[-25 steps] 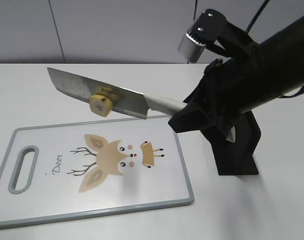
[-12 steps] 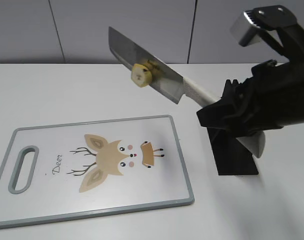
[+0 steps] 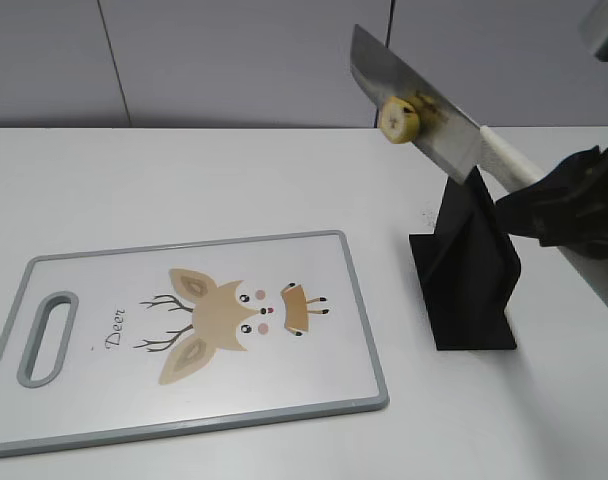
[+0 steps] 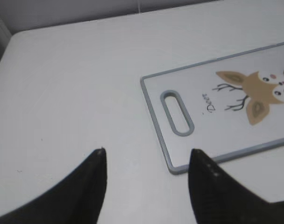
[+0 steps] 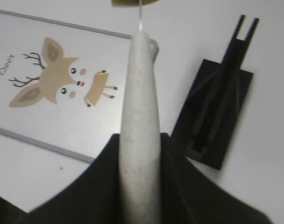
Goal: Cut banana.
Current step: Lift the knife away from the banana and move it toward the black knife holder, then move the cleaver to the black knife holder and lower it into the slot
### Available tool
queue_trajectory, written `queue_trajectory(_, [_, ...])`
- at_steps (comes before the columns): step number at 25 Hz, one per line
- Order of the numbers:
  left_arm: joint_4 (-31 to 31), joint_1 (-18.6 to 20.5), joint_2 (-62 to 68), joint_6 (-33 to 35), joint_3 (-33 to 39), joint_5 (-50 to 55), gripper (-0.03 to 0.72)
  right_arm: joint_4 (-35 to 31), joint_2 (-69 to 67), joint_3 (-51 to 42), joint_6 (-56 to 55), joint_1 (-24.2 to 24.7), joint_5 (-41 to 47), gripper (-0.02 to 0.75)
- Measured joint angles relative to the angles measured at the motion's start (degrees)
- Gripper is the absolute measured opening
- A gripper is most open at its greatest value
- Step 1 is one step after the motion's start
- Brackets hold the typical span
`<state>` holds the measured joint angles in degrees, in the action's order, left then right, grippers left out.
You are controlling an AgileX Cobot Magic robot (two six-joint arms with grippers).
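banana slice (image 3: 400,119) clings yellow to knife (image 3: 424,108) grasped by right hand (image 3: 562,205).

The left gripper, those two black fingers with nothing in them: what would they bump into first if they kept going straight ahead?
Probably the grey-rimmed white cutting board, near its handle slot: the left gripper points across bare white table towards it. Height is unclear; it might pass above.

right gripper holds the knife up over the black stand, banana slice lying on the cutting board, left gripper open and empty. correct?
Not quite. The yellow banana slice is stuck to the steel blade of the white-handled knife, in the air, not on the grey-rimmed deer-print cutting board; the exterior view shows it. The right gripper does hold the knife above the black knife stand, and the left gripper is open, empty.
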<state>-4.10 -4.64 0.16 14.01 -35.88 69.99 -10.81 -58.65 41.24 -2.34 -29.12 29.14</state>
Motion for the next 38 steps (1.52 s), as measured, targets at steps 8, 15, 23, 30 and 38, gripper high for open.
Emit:
queue_trajectory(8, [-1.9,0.0,0.0,-0.1,7.0,-7.2,0.529,14.3,3.7,0.0,-18.1,0.0,6.4,0.169])
queue_trajectory(15, [-2.0,0.0,0.0,-0.2,8.1,-7.7,0.529,20.0,3.7,-1.7,-27.7,0.0,7.1,0.169])
queue_trajectory(23, [-2.0,0.0,0.0,-0.2,8.1,-7.8,0.529,21.5,1.0,-2.8,-30.6,0.0,4.9,0.169])
queue_trajectory(30, [-2.0,0.0,0.0,-0.2,8.1,-7.8,0.528,22.1,-7.6,-2.8,-30.8,0.0,1.3,0.169])
queue_trajectory(38, [-2.0,0.0,0.0,-0.2,8.1,-7.8,0.528,26.9,-9.4,-2.8,-35.2,0.0,-0.2,0.169])
